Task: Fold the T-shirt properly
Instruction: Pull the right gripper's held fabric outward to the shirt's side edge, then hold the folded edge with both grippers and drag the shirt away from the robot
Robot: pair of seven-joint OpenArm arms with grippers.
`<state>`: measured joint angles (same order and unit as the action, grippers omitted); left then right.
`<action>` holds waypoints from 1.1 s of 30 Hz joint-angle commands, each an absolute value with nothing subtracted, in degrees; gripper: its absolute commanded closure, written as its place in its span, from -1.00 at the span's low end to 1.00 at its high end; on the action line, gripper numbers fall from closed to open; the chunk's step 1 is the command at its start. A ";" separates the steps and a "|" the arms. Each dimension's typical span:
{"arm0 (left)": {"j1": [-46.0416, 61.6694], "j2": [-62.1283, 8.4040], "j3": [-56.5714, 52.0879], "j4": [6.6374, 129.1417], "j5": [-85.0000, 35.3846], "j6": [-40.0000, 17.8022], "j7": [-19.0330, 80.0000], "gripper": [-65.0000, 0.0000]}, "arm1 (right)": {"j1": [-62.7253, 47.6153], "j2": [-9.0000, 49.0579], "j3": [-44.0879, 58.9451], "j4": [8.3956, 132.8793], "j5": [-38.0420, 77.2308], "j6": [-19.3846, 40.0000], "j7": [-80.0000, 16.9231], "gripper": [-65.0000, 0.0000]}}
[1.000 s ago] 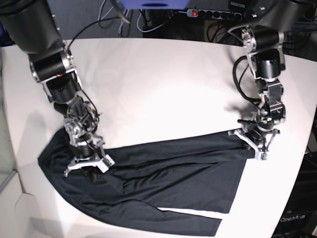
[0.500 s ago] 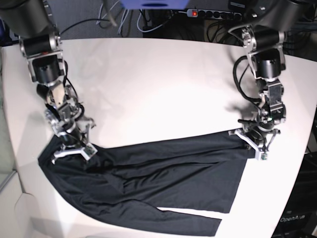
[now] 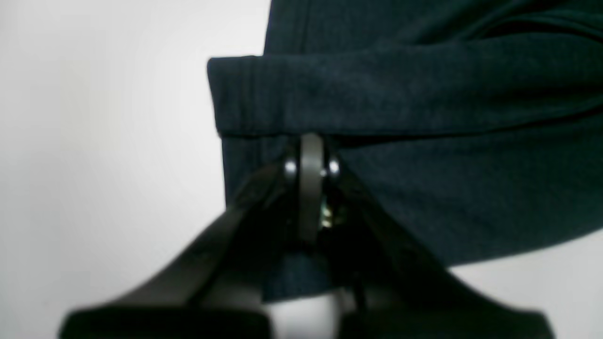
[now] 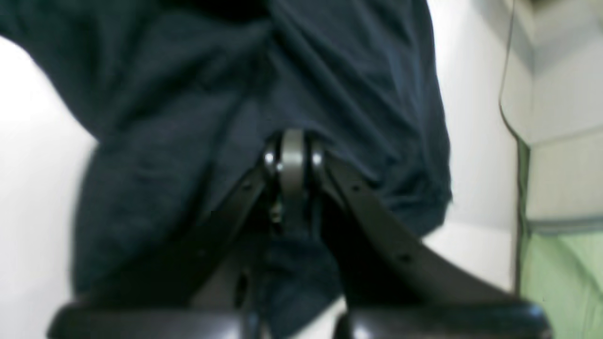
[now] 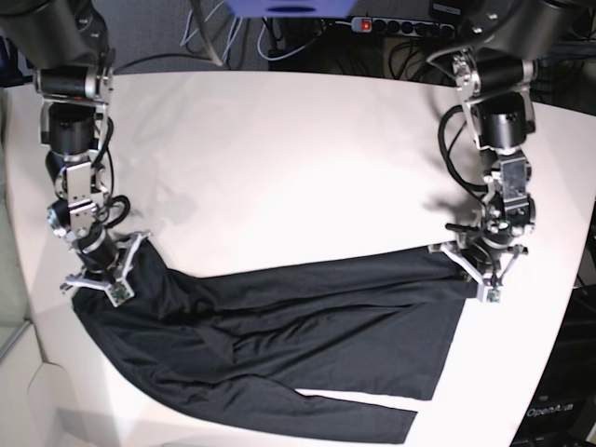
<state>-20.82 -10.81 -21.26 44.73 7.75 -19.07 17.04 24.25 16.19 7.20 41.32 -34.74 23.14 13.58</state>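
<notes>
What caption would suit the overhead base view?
Two grippers, left and right, pinch opposite ends of a plain black long-sleeved shirt on a white table.

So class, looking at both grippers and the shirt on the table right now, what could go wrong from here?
1. Both grips sit near cloth edges: the left gripper by a hem, the right gripper at a corner of the T-shirt. The thin fabric could slip out.
2. Pulling apart may drag the shirt toward the table edge.
3. The loose sleeve in front may trail and bunch.
</notes>
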 commanded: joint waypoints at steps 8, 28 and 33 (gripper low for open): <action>-20.44 -11.65 -21.32 44.35 10.33 -18.15 22.11 1.00 | 16.75 13.23 15.69 61.67 -34.24 33.80 14.90 1.00; -20.53 -11.65 -21.32 44.44 10.33 -18.15 22.11 1.00 | 16.40 3.82 23.60 69.76 -34.24 40.00 -0.75 1.00; -20.44 -11.65 -21.32 44.44 10.33 -18.15 22.11 1.00 | 18.42 5.67 24.48 64.13 -34.24 40.00 -1.71 1.00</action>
<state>-20.80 -11.09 -21.26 44.75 7.90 -19.00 17.02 16.82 4.89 24.25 63.05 -35.11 40.71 -2.98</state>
